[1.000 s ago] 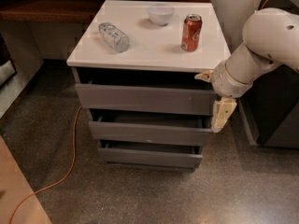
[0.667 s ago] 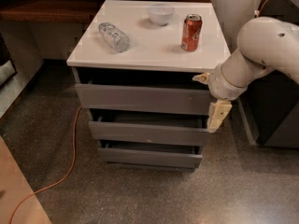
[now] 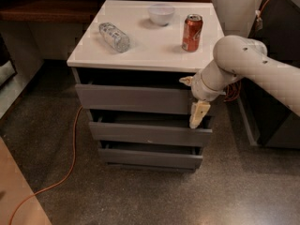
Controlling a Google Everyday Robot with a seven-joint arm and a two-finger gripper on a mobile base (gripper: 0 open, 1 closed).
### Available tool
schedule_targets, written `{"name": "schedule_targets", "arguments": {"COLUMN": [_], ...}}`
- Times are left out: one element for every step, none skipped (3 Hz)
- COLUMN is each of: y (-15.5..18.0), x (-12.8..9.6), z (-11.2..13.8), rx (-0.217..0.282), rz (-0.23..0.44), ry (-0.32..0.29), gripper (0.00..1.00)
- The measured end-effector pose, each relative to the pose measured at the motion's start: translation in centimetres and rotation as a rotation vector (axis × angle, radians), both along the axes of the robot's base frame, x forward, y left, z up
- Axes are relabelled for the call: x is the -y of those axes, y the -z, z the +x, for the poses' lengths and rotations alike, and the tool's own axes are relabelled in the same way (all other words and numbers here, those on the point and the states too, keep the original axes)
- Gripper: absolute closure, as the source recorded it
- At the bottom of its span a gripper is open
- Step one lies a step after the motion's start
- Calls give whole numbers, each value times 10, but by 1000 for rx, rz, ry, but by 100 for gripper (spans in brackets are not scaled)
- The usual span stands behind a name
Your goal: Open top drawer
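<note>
The top drawer (image 3: 133, 99) is the uppermost and tallest grey front of three under the white cabinet top, with a dark gap above it. My gripper (image 3: 192, 98) is at the right end of that front. Its cream fingers are spread apart. One fingertip (image 3: 185, 81) points left at the drawer's top edge. The other (image 3: 198, 115) hangs down past its bottom edge, in front of the middle drawer (image 3: 150, 134). The bottom drawer (image 3: 150, 157) is below. My white arm (image 3: 248, 67) reaches in from the right.
On the white top (image 3: 150, 43) lie a clear plastic bottle (image 3: 114, 36) on its side, a white bowl (image 3: 161, 13) and a red can (image 3: 192, 33). An orange cable (image 3: 70, 163) runs over the floor at left. A dark cabinet (image 3: 276, 102) stands close at right.
My arm and gripper have moved left, from beside the cabinet's right corner onto the right end of the top drawer's front. The drawers and tabletop items have not moved.
</note>
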State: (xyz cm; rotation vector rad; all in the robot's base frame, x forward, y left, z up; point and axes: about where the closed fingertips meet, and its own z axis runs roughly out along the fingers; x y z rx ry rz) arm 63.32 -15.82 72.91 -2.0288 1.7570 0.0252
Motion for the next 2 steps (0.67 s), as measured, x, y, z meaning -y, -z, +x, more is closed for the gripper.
{"name": "schedule_targets", "arguments": {"y": [22,36], "x": [-17,-33], "z": [23,38], "rx": [5,13], "rz": [13,23], "ry": [11,24], "gripper": [0,0]}}
